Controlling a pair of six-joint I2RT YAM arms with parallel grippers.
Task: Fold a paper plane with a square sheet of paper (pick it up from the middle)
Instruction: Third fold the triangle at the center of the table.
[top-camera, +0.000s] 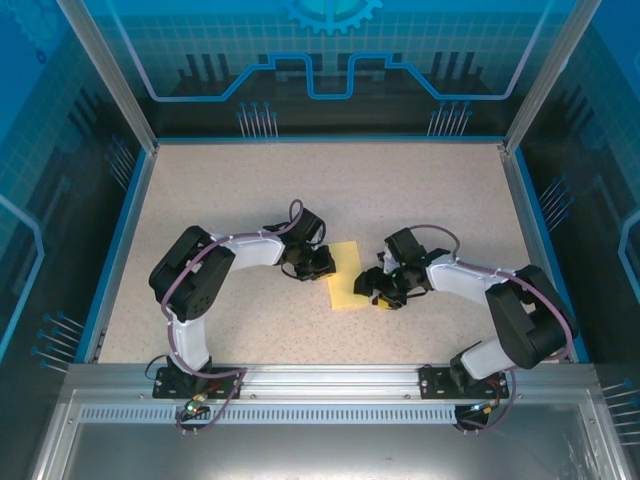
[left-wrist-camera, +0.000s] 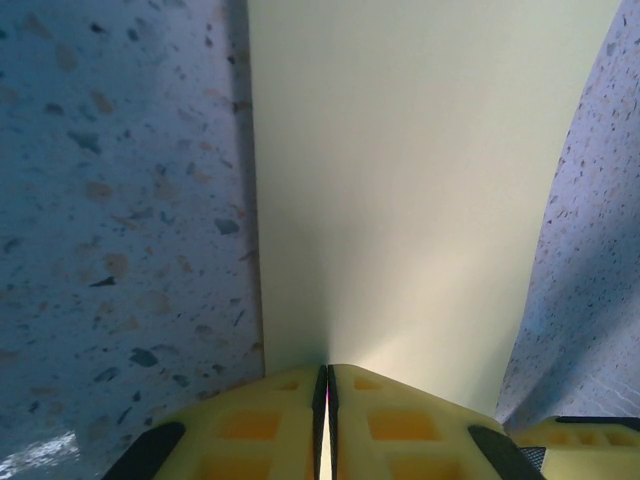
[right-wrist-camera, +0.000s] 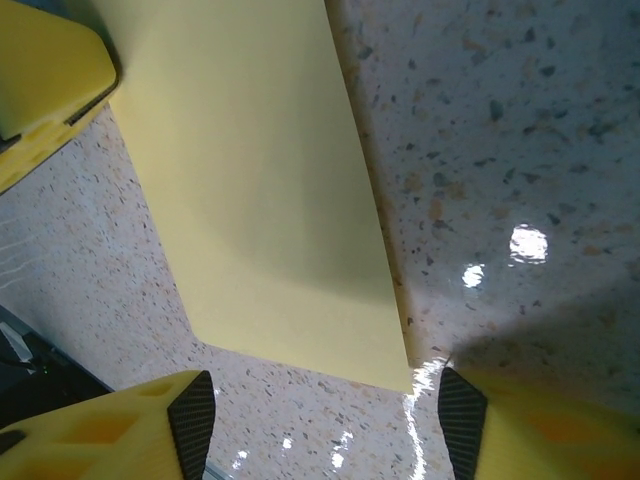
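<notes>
The pale-yellow sheet of paper (top-camera: 345, 277) shows as a narrow rectangle in the middle of the table. My left gripper (top-camera: 318, 262) is at its left edge, shut on the paper (left-wrist-camera: 400, 180), and a thin strip of it runs between the pressed fingertips (left-wrist-camera: 290, 400). My right gripper (top-camera: 372, 288) stands open at the sheet's near right side. The sheet's corner (right-wrist-camera: 395, 370) lies just ahead of the gap (right-wrist-camera: 325, 430) between the fingers, touching neither pad. The sheet's edges cast a shadow on the table. The paper plane is out of view.
The speckled tabletop (top-camera: 220, 190) has a blue rim (top-camera: 115, 250) and posts at its corners. Both arms bend inward toward the centre, and the left gripper's yellow finger (right-wrist-camera: 40, 90) sits at the sheet's far end in the right wrist view.
</notes>
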